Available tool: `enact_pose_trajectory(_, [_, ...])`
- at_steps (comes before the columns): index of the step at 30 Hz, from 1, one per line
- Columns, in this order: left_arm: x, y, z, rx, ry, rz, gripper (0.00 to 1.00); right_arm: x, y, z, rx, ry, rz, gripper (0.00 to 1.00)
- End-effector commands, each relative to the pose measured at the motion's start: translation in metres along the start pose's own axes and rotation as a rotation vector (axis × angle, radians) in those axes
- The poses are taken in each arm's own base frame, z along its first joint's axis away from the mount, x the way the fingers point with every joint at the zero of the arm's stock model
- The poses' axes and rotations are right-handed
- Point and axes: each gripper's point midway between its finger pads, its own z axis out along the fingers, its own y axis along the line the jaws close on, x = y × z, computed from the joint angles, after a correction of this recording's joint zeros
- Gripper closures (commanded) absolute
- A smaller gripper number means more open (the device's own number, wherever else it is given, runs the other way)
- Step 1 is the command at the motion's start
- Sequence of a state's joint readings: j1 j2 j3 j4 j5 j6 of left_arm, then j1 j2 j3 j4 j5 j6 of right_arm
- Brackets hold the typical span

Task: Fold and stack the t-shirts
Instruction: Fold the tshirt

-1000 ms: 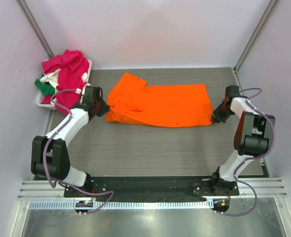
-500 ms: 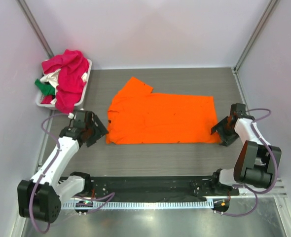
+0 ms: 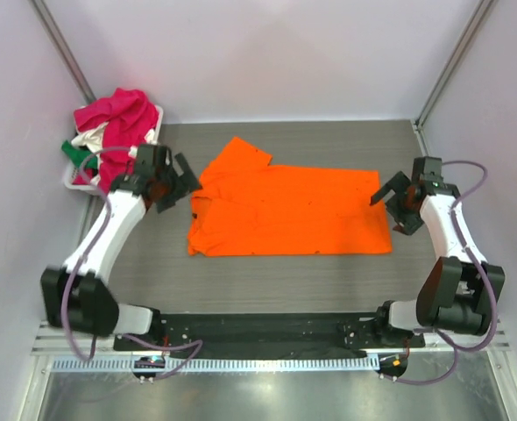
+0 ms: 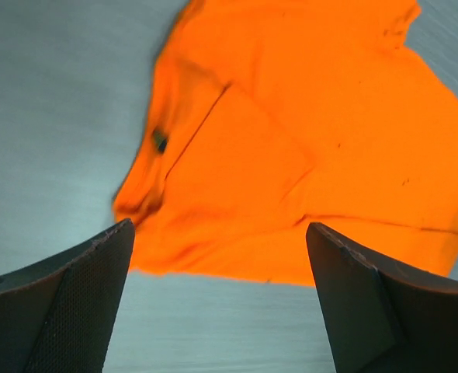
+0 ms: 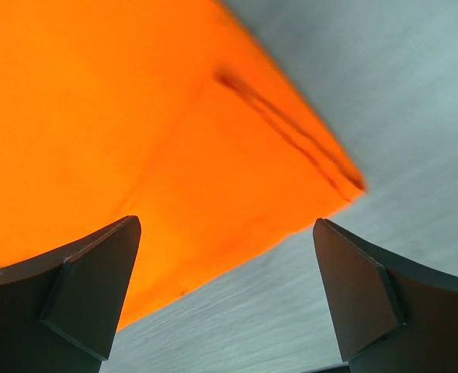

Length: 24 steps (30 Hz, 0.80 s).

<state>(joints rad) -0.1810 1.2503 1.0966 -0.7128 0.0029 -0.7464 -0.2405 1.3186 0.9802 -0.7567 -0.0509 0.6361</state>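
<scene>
Orange t-shirt [image 3: 289, 210] flat btwn L claw [image 3: 185, 184] and R claw [image 3: 389, 210], both spread wide, gripping nothing.

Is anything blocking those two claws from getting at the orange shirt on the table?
Nothing visible. The left gripper and right gripper hang open at either end of the orange t-shirt; the white basket sits off to the far left.

Bare table [image 3: 267, 274] is lying open around the orange shirt [image 3: 285, 210]; the heaped basket [image 3: 69, 181] is crowding the far-left corner
</scene>
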Motion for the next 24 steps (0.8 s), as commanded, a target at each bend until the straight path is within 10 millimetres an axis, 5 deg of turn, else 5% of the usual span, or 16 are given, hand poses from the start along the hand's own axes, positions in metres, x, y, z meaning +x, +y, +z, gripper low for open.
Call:
enact_pose_trajectory(1, [-0.056,-0.053,0.041,0.11,-0.059,0.13,0.08,-0.01,0.041,-0.003,-0.087,-0.011,-0.128,0.0])
enact_pose_trajectory(3, [-0.075,-0.069,0.069,0.119,-0.059,0.186,0.1,-0.01,0.052,0.001,-0.1,0.0,-0.154,0.0])
enact_pose_trajectory(4, [-0.067,-0.069,0.108,0.107,0.015,0.201,0.11,-0.006,0.058,0.002,-0.112,0.016,-0.178,0.0])
enact_pose_trajectory(6, [-0.103,-0.102,0.124,0.172,-0.039,0.225,0.13,-0.003,0.063,0.006,-0.117,0.031,-0.209,0.0])
enact_pose_trajectory(7, [-0.091,-0.098,0.165,0.164,0.028,0.237,0.13,-0.001,0.066,0.006,-0.124,0.034,-0.222,0.0])
enact_pose_trajectory(10, [-0.144,-0.149,0.183,0.277,-0.076,0.257,0.14,0.003,0.075,0.003,-0.179,0.029,-0.256,0.0])
enact_pose_trajectory(11, [-0.131,-0.14,0.224,0.258,-0.026,0.251,0.14,0.004,0.078,0.001,-0.195,0.029,-0.268,0.0])
enact_pose_trajectory(13, [-0.155,-0.164,0.233,0.317,-0.083,0.238,0.15,0.007,0.084,-0.005,-0.244,0.016,-0.302,0.0])
enact_pose_trajectory(14, [-0.142,-0.157,0.269,0.32,-0.049,0.225,0.15,0.01,0.087,-0.008,-0.256,0.011,-0.316,0.0])
enact_pose_trajectory(17, [-0.16,-0.178,0.289,0.4,-0.122,0.165,0.15,0.02,0.093,-0.016,-0.297,0.011,-0.334,0.0])
enact_pose_trajectory(21, [-0.158,-0.17,0.331,0.411,-0.159,0.046,0.18,0.033,0.098,-0.023,-0.34,0.021,-0.341,0.0])
enact_pose_trajectory(24, [-0.153,-0.171,0.342,0.432,-0.147,-0.016,0.24,0.031,0.101,-0.029,-0.357,0.011,-0.343,0.0])
